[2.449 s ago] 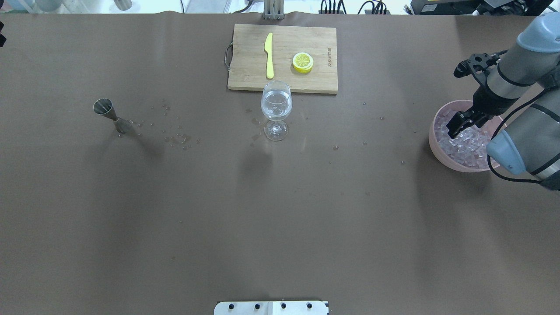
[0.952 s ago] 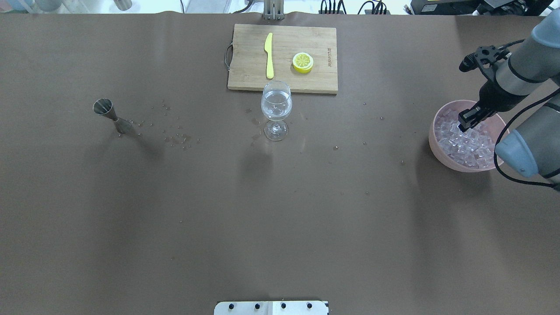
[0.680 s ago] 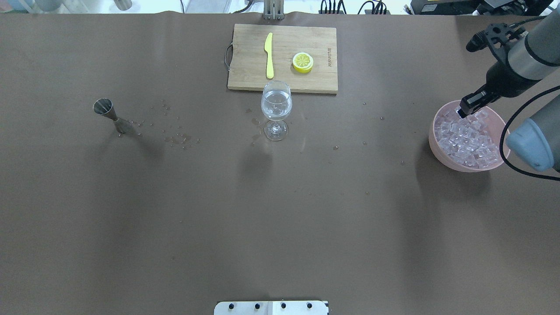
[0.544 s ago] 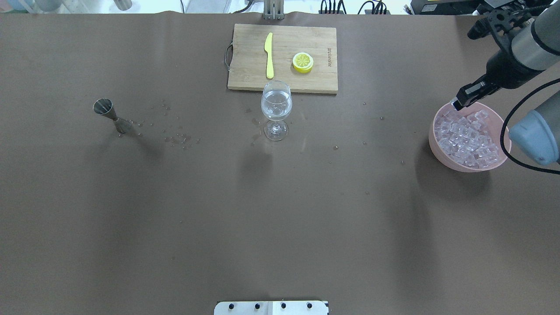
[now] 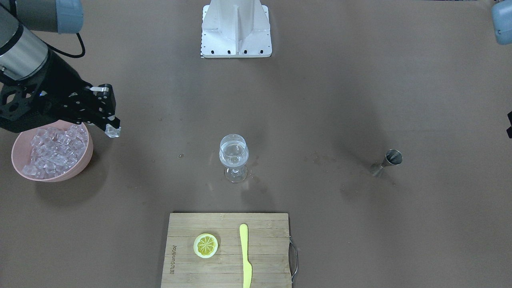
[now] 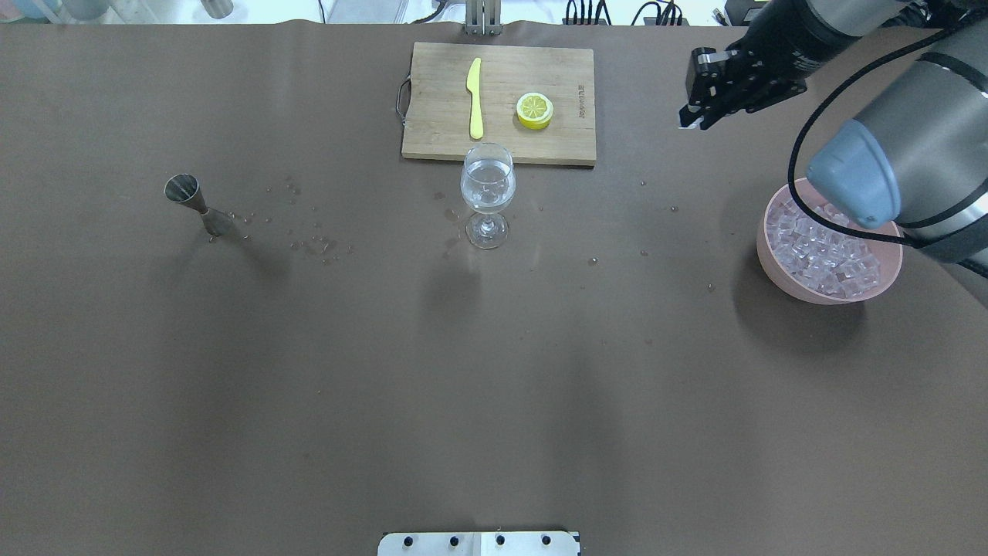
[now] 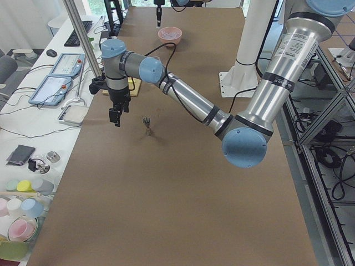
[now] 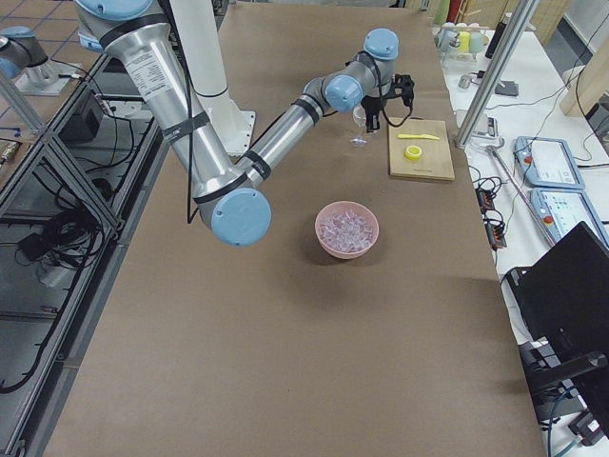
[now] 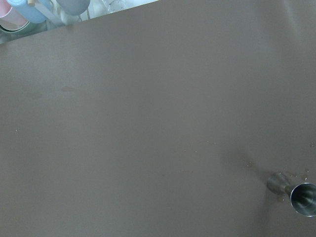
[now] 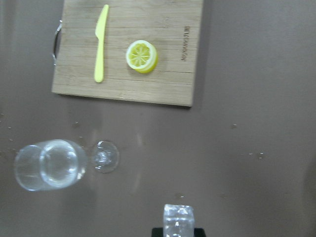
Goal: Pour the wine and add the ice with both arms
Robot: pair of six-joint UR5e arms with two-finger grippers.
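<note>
Wine: the wine is seen as a small amount of clear liquid in the glass, which stands upright at the middle of the worktop.
Pouring step: it is judged done, since the measuring cup is set down upright on the robot's left, well apart from the glass, with drops scattered on the worktop near it.
Right hand: the right hand is clenched on one ice cube, which is pinched at the fingertips.
Place of the cube: it is held in the air between the bowl and the glass, clear of the bowl's rim and not over the glass.
Rest of the ice: the ice is heaped in the pink bowl on the robot's right.
Ice in the glass: none can be made out there; the glass holds only the clear liquid.
Left hand: the left hand is raised above the worktop near the measuring cup; it is released and empty.
What is left: the cube is to be carried over the glass and let go into the wine, and further cubes may be wanted.
Progress: the task is judged past its middle, with the ice step in hand.
</note>
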